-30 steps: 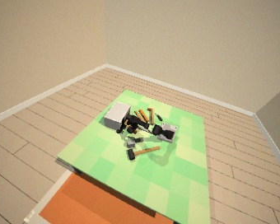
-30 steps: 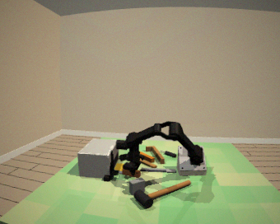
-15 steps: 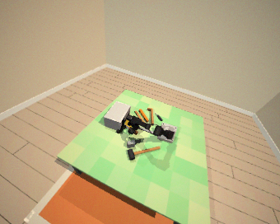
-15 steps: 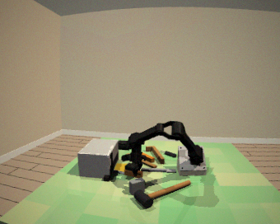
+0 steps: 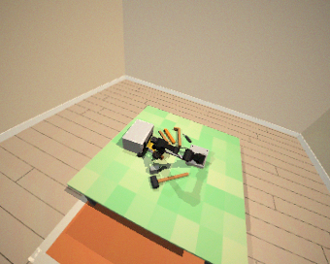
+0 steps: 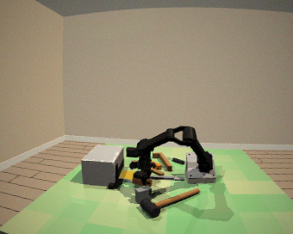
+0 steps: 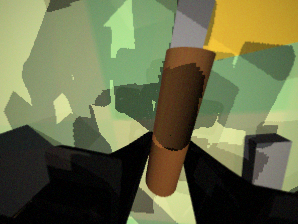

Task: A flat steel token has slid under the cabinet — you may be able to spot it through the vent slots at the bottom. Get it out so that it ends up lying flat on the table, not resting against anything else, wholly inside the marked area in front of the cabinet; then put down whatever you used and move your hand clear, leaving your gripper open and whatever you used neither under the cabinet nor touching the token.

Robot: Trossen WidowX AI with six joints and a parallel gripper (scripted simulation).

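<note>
A table with a surface of green squares (image 5: 122,189) (image 6: 253,206), some pale and some darker, is seen. On it a grey cabinet (image 5: 138,137) (image 6: 103,165) is placed at one side, and the pale base (image 5: 199,166) (image 6: 200,175) of the arm is placed well apart from it. A hammer with dark head (image 5: 154,181) (image 6: 151,207) is laid flat. Near its head, a small grey block (image 5: 155,168) (image 6: 143,194) is set. By the cabinet, a yellow area (image 5: 150,145) (image 6: 127,175) is marked.

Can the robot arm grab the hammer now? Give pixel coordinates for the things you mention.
Probably not yet: its tool (image 6: 142,178) (image 7: 167,138) is shut on a brown handle (image 7: 181,100). Nothing seems to cover the hammer (image 5: 170,179) (image 6: 177,198), so it might after letting go.
</note>
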